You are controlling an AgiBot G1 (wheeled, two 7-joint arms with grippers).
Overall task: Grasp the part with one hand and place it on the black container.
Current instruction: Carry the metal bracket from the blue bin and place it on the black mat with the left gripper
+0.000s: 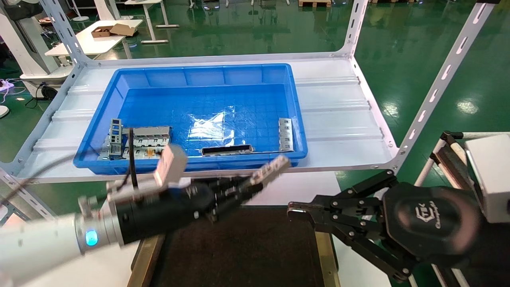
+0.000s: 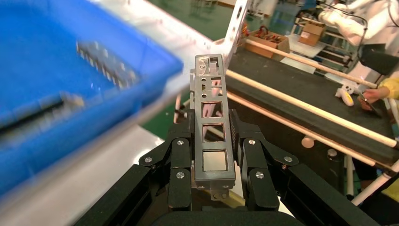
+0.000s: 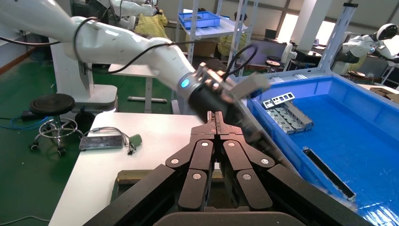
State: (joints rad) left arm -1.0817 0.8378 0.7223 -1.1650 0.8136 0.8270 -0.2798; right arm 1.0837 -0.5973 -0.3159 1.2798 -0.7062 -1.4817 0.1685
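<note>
Here the left gripper is clamped on the part, holding it in the air just in front of the near wall of the blue bin and above the far edge of the black container. In the left wrist view the part stands lengthwise between the two fingers, which press on its lower half from either side; its upper half, with the rectangular cutouts, juts out free beyond the fingertips. In the head view the strip angles up and away from the gripper toward the robot's right, its free tip overlapping the bin's front rim; whether it touches the rim is hard to tell, though it seems clear of it.

The right gripper hangs over the container's right rail, fingers pressed together with nothing between them, as the right wrist view shows.

Inside the bin lie a cluster of grey stamped plates at the left, a dark bar near the front wall, and another stamped strip at the right.
</note>
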